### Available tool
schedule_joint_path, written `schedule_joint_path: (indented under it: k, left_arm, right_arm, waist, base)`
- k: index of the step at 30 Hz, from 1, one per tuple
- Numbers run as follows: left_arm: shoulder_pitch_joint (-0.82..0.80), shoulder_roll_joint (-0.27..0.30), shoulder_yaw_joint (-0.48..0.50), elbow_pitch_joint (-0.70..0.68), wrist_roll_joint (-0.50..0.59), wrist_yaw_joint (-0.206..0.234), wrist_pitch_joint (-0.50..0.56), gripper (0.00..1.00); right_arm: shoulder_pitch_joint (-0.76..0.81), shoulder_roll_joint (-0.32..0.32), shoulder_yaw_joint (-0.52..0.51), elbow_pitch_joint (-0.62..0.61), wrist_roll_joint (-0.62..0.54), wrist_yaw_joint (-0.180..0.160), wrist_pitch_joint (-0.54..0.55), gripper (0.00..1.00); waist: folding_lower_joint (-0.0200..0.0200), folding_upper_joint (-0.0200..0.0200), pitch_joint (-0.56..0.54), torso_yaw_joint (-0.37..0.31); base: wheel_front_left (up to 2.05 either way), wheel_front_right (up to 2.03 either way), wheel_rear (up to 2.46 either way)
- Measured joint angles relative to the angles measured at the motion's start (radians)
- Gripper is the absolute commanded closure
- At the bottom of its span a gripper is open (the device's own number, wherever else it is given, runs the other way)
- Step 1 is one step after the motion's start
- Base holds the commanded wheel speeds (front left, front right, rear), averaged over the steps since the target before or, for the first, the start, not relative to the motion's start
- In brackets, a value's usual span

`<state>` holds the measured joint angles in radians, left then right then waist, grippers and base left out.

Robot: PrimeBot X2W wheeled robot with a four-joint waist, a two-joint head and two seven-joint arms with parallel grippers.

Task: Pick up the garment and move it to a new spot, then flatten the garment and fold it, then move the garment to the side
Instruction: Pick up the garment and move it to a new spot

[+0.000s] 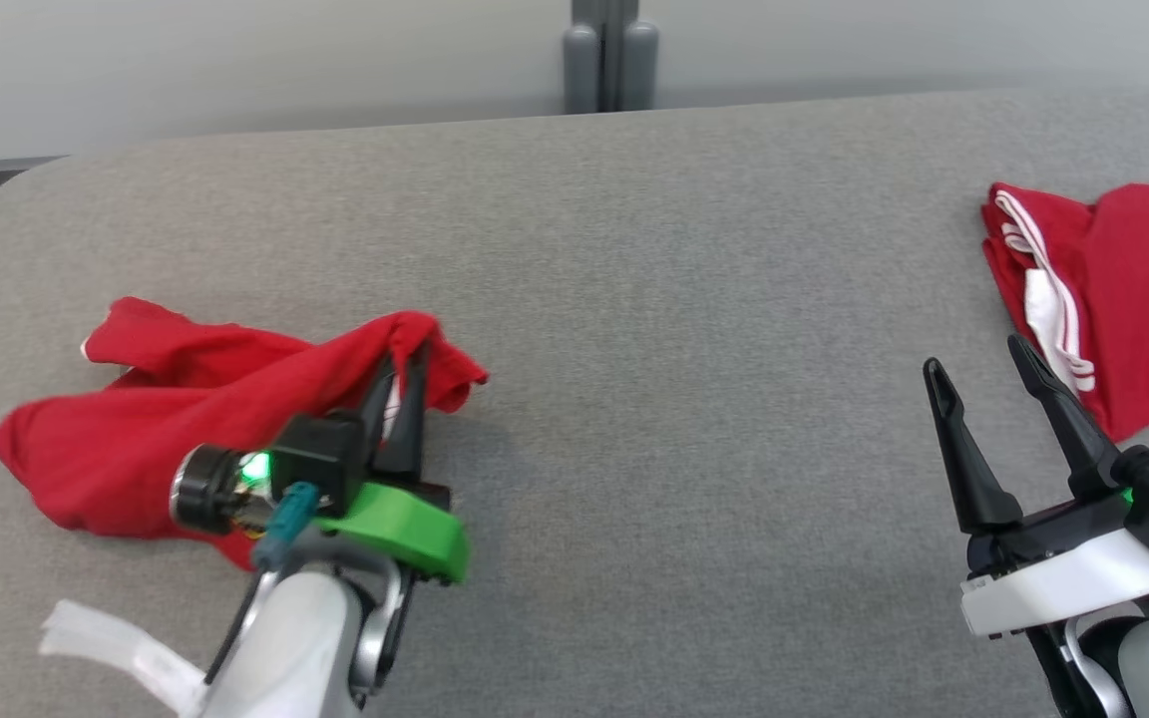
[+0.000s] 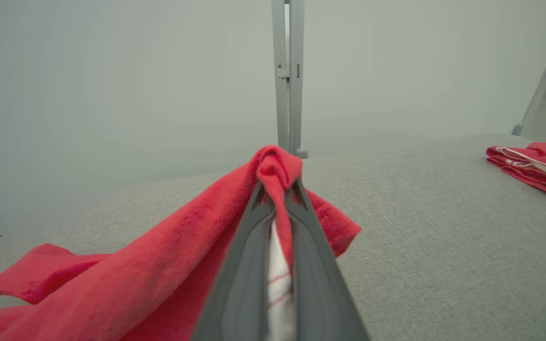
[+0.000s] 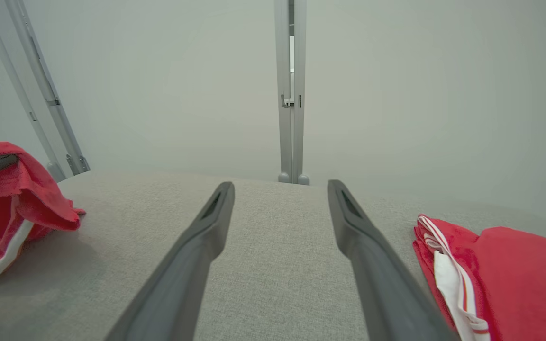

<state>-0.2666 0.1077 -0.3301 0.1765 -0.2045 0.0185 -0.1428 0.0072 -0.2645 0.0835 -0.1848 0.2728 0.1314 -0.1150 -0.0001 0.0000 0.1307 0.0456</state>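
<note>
L pincer (image 1: 405, 357) clamped on garment (image 1: 136, 439) edge, long axis left-right, R pincer (image 1: 976, 357) spread

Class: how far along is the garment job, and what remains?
Done: the left end effector is shut on a fold of the crumpled red garment. In hand: the fold is held above the grey table. Left: moving, flattening, folding, setting aside. The right end effector is open near a folded garment.

Looking like a bare robot-testing lab or studio, judging by a plain pale wall (image 1: 235, 60) rising behind a wide grey fabric-covered table (image 1: 634, 249), with grey metal frame posts (image 1: 609, 55) standing at its far edge and slanted struts (image 3: 48, 92) leaning off to one side
</note>
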Motion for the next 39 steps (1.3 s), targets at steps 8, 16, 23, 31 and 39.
schedule_joint_path:
  k: [8, 16, 23, 31, 39]
  left_arm:
    - [-0.180, -0.054, -0.206, 0.104, 0.010, -0.068, -0.001, 1.00]
    - [-0.270, -0.061, -0.396, 0.223, -0.076, -0.071, -0.015, 1.00]
    - [-0.308, -0.060, -0.447, 0.258, -0.093, -0.017, -0.089, 0.00]
    - [-0.261, -0.034, -0.345, 0.147, -0.097, 0.073, -0.118, 0.00]
    - [-0.091, 0.064, -0.131, -0.003, -0.109, 0.184, -0.120, 0.00]
  right_arm:
    - [-0.047, 0.020, -0.001, 0.045, 0.024, 0.000, -0.052, 0.00]
    - [-0.080, 0.044, 0.005, 0.101, 0.043, 0.000, -0.100, 0.00]
    - [-0.084, 0.051, 0.006, 0.130, 0.042, 0.000, -0.117, 0.00]
    - [-0.063, 0.034, -0.008, 0.125, 0.031, 0.000, -0.105, 0.00]
    - [-0.021, 0.027, -0.017, 0.096, 0.022, 0.000, -0.063, 0.00]
  waist:
    - [0.0000, 0.0000, 0.063, -0.150]
    - [0.0000, 0.0000, 0.152, -0.279]
    - [0.0000, 0.0001, 0.200, -0.324]
    - [0.0000, 0.0000, 0.164, -0.293]
    - [0.0001, 0.0000, 0.093, -0.194]
  base:
    - [0.00, 0.00, 0.00]
    - [0.00, 0.00, 0.00]
    - [0.00, 0.00, 0.00]
    - [0.00, 0.00, 0.00]
    - [0.00, 0.00, 0.00]
